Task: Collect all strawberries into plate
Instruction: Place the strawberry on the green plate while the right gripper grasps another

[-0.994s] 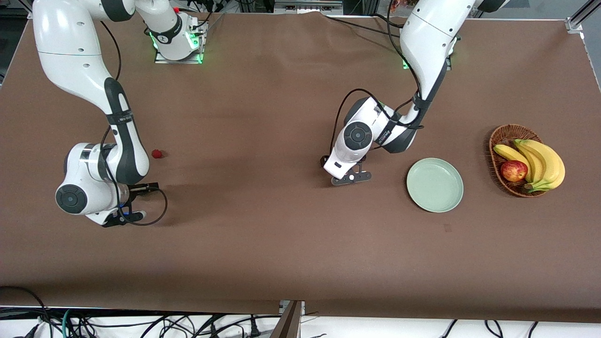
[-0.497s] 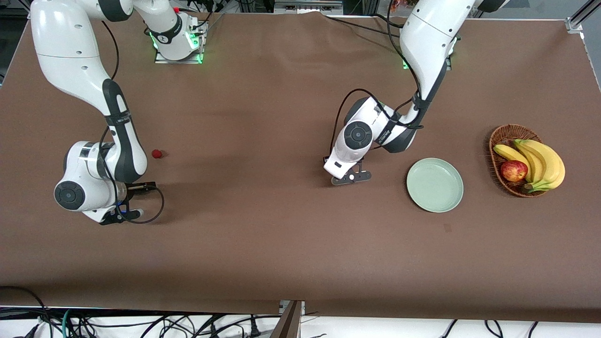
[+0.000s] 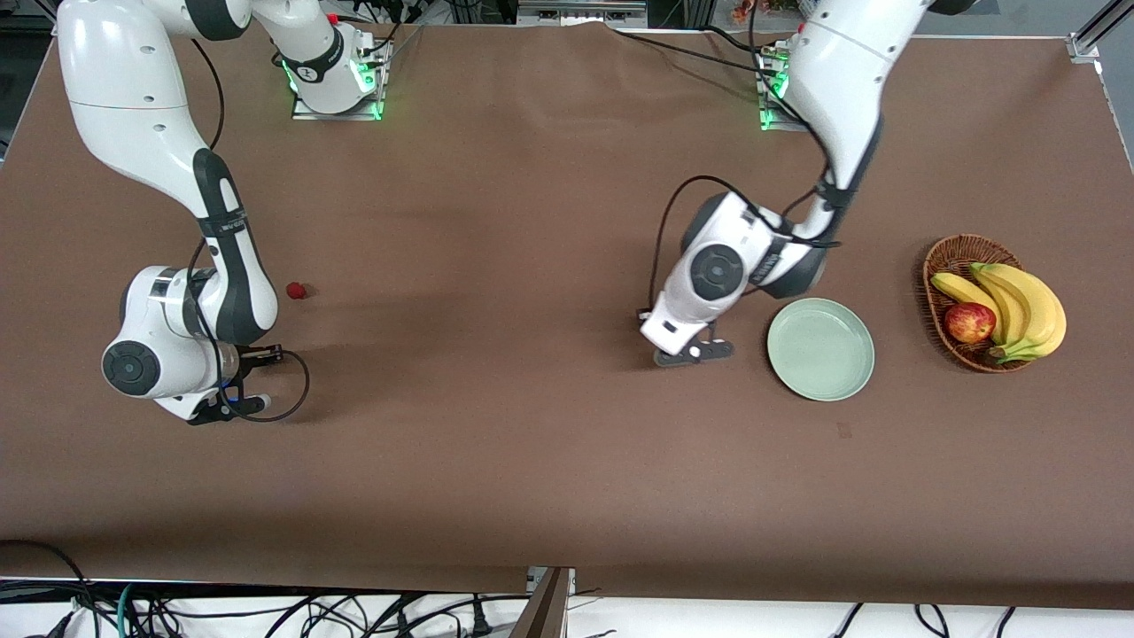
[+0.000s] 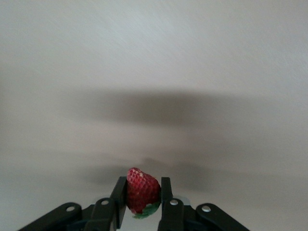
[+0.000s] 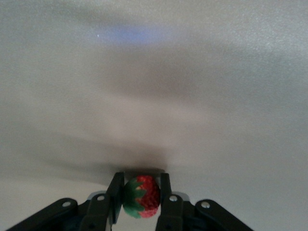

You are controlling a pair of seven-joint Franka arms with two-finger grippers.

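Note:
My left gripper (image 4: 143, 186) is shut on a red strawberry (image 4: 140, 188) with its green cap toward the palm. In the front view this left gripper (image 3: 694, 352) hangs low over the brown table, just beside the pale green plate (image 3: 820, 348) on the side toward the right arm's end. The plate holds nothing. My right gripper (image 5: 141, 186) is shut on a second strawberry (image 5: 147, 197). That right gripper (image 3: 228, 408) sits low at the right arm's end of the table. A third strawberry (image 3: 296, 290) lies loose on the table beside the right forearm.
A wicker basket (image 3: 942, 263) with bananas (image 3: 1019, 306) and an apple (image 3: 969, 322) stands at the left arm's end, past the plate. A black cable (image 3: 297, 390) loops out from the right hand. The brown cloth stretches bare between the two hands.
The left arm has swung toward the plate, carrying its hand closer to the rim. The right hand has shifted only slightly. The loose strawberry has not moved.

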